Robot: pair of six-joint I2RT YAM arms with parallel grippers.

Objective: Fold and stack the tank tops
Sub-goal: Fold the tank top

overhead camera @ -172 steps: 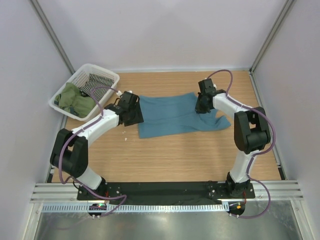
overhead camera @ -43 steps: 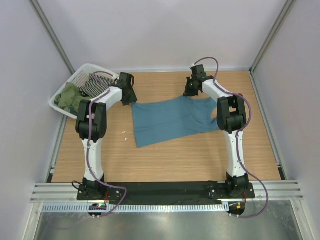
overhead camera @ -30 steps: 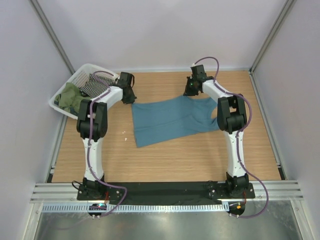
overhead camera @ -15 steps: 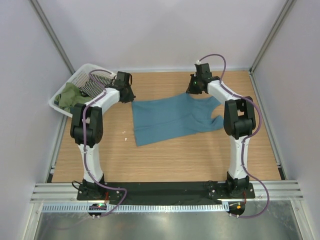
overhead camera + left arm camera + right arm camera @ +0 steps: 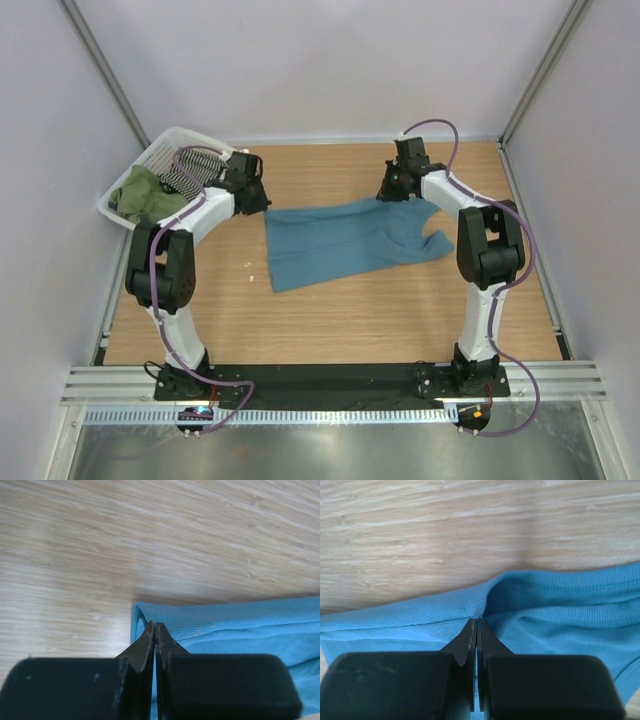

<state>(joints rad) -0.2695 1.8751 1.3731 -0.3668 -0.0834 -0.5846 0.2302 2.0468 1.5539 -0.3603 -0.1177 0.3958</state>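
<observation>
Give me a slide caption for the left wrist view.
Left hand shut on a corner of the teal-blue tank top lying on the wooden table.

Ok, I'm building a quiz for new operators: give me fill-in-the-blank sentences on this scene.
The olive top lies in the ____. The left pincer and right pincer each grip the teal top at its ____ edge. The pincer nearer the olive top is the ____ one.
Missing: basket; far; left.

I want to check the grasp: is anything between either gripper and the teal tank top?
Nothing visible. The left gripper and the right gripper each have jaws shut on the far edge of the teal tank top.
</observation>
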